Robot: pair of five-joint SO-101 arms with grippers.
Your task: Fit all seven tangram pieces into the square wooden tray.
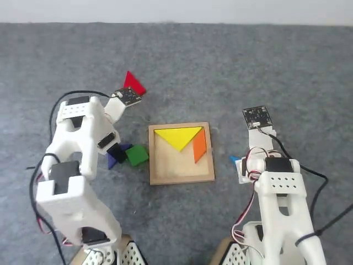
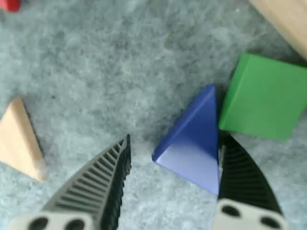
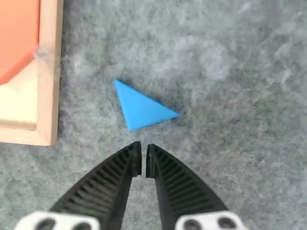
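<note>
Two pieces are in the tray and five lie out on the grey bench [image 1: 248,66], so I think the job is in its early part. The step in hand looks like picking up the dark blue triangle [image 2: 192,143] on the left side.

The left fingers [image 2: 108,177] are spread wide and hold nothing. They are down low over the bench, with the dark blue triangle between them. One finger looks to touch the triangle's edge, and the other is apart from it. The green square [image 2: 264,96] sits right against the triangle, on the side toward the tray. A plain wood-coloured triangle [image 2: 19,139] lies on the other side, outside the fingers. A red triangle [image 1: 133,83] lies farther off, past the left arm.

I think the next move is to squeeze on the dark blue triangle alone, then lift it, turn it and lay it in the tray. The green square is so close that it could get pushed.

In the middle is the square wooden tray [image 1: 182,178]. A big yellow triangle [image 1: 177,137] lies flat along its far edge. An orange parallelogram [image 1: 199,146] lies along its right edge, touching the yellow one.

On the right, the right fingers [image 3: 129,167] are almost pressed together, with a thin slit between them, and hold nothing. They hover just short of the small light blue triangle [image 3: 141,111]. It lies flat on the bench near the tray's outer side, not touching it. To take it, these fingers would have to open first.
</note>
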